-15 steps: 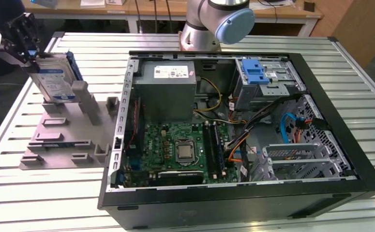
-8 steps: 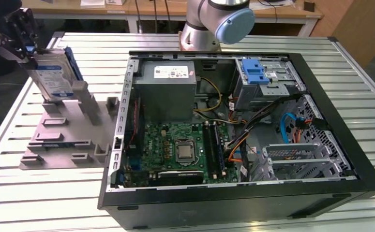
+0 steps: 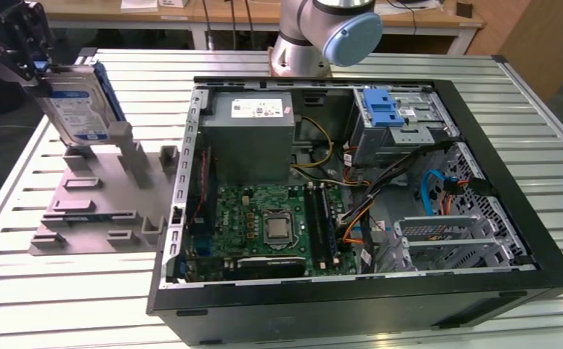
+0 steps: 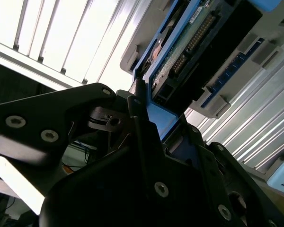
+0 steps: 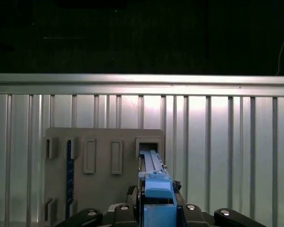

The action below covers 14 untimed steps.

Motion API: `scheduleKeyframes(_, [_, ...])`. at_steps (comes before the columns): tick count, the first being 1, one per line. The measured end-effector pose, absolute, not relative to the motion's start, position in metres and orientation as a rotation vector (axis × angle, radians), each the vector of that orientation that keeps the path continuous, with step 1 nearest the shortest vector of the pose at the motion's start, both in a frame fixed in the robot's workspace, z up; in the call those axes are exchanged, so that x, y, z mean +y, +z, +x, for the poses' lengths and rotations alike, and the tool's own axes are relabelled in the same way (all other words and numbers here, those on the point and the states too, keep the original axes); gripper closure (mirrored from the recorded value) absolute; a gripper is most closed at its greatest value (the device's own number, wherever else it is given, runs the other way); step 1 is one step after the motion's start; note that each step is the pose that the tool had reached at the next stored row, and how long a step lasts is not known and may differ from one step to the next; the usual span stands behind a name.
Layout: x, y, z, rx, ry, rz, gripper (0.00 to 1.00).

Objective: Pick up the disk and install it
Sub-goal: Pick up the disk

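gripper [image 3: 31, 64] clamped on upright disk [image 3: 74, 103], over grey fixture plate [image 3: 92, 212]

Soft, even light covers the tabletop [image 3: 68, 291] in the exterior view. Shadows are faint and deepen inside the case [image 3: 359, 298]. In the second wrist view the tabletop beyond the pincer [image 4: 156, 118] glares white, leaving the pincer and the disk [image 4: 180, 52] dark. The first wrist view's background is black.
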State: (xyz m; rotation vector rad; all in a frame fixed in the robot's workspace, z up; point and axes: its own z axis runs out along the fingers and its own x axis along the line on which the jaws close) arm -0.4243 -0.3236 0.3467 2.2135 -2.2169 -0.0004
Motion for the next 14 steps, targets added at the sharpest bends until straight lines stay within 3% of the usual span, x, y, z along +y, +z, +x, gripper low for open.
scheduleKeyframes(14, [-0.324, 0.372, -0.424, -2.222, 0.011, 2.219, 0.64])
